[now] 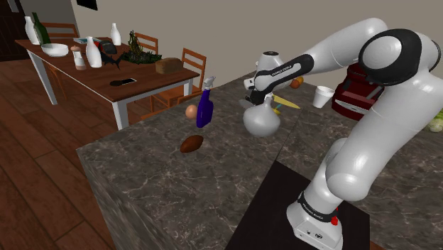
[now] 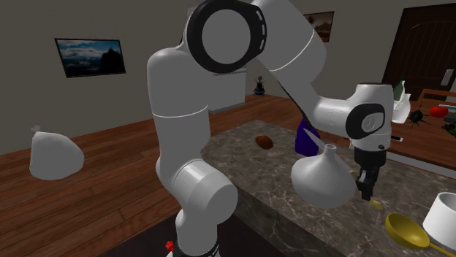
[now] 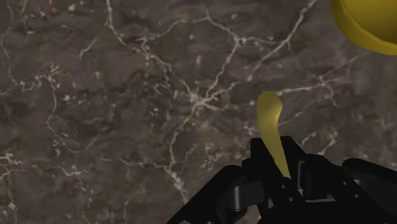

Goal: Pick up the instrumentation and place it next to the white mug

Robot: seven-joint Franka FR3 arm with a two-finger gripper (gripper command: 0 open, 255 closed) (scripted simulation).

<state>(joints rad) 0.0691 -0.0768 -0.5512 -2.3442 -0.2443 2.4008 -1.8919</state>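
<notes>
My black gripper (image 3: 283, 168) is shut on a slim, curved yellow instrument (image 3: 270, 121), whose rounded end sticks out past the fingertips toward the dark marble counter (image 3: 127, 114). In the second exterior view the gripper (image 2: 365, 191) points straight down, and the yellow tip (image 2: 376, 204) is just above or on the counter; I cannot tell which. The white mug (image 2: 446, 215) stands a short way off toward that view's right. In the shoulder view the mug (image 1: 324, 96) is to the right of the hand (image 1: 264, 79).
A yellow ladle (image 2: 406, 230) lies between gripper and mug. A grey flask (image 1: 261, 121) stands close beside the hand. Further along the counter are a blue spray bottle (image 1: 204, 106), a brown oval object (image 1: 192, 143) and a peach ball (image 1: 191, 111). A red appliance (image 1: 358, 89) is to the right of the mug in the shoulder view.
</notes>
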